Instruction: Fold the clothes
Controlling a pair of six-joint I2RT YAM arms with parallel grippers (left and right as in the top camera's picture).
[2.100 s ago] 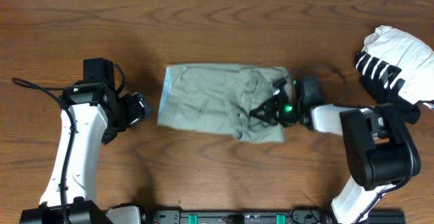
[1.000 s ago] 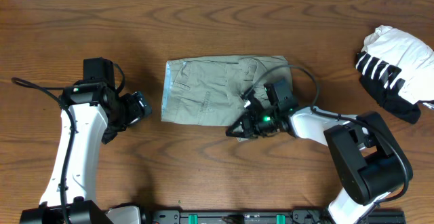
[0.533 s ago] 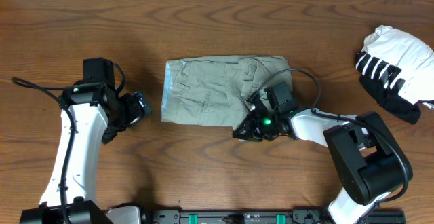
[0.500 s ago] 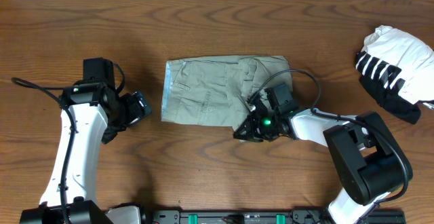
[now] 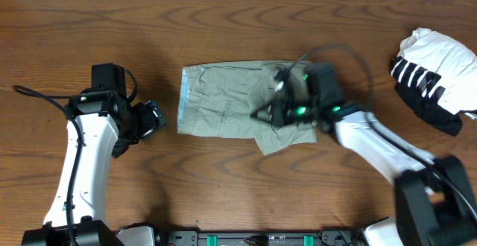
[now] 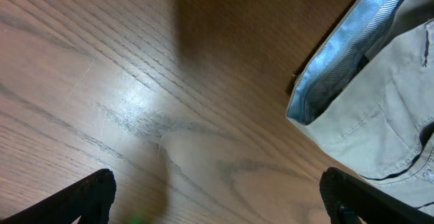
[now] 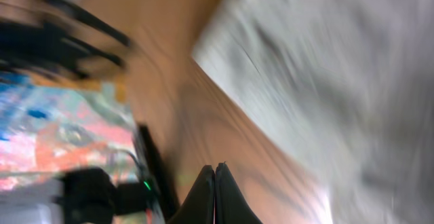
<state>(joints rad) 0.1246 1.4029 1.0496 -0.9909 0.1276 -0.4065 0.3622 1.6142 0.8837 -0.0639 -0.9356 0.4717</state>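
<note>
At the left of the bench (image 5: 223, 22), the left gripper (image 5: 153, 118) is parked low over bare wood just beside the trousers (image 5: 223, 104), without touching them. In the left wrist view its jaws are spread wide and hold nothing, and the blue-lined waistband edge of the trousers (image 6: 380, 115) is seen just ahead of them. This standby position is judged to keep the left arm out of the fold while leaving it near enough to pin or take that end if required. The trousers are laid at the middle of the bench, already reduced to a compact rectangle with the waistband end turned to the left. One loose flap projects past the lower right corner, so the fold is judged to be nearly complete but not yet squared. The right gripper (image 5: 268, 114) is placed over the right half of the trousers and is motion-blurred in the overhead view. In the right wrist view its jaws (image 7: 215, 190) are pressed together, and no cloth is visible between them. Contact with the fabric cannot be determined. The placement is judged to suit smoothing or tucking the projecting flap. A white garment with black stripes (image 5: 432, 67) is heaped at the far right, well apart from the trousers.
</note>
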